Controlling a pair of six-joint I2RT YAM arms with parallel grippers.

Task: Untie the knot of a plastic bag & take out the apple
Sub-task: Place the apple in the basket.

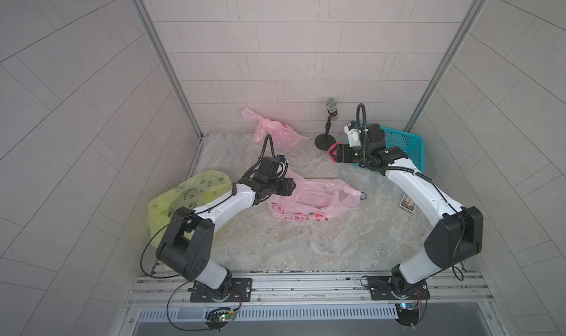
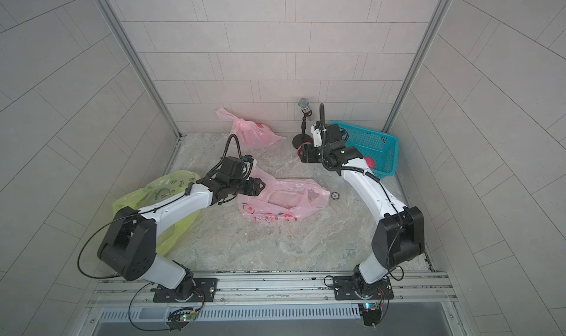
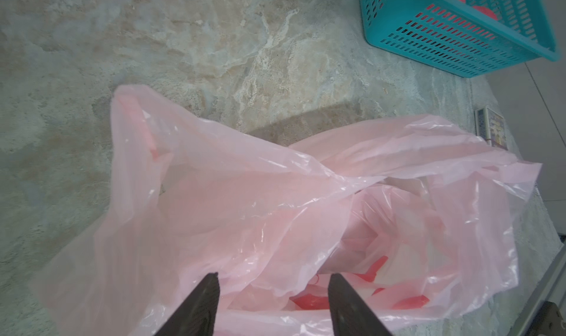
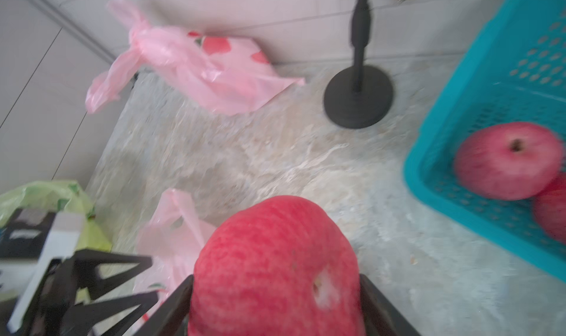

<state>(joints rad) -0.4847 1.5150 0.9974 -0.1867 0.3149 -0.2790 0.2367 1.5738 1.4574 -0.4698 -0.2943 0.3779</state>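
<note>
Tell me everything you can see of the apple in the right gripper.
The apple is red with fine pale streaks and a whitish dimple in the skin. The right gripper clamps it between two black fingers, one on each side, and it seems lifted clear of the marble table. In a top view the apple hangs short of the teal basket, near the base of the microphone stand. Nothing else touches it.

Marble tabletop [image 1: 291, 242] bears open pink bag [image 1: 309, 202] centrally, knotted pink bag [image 1: 272, 135] at twelve o'clock, green bag [image 1: 183, 193] nine, basket [image 1: 404, 144] two.
</note>
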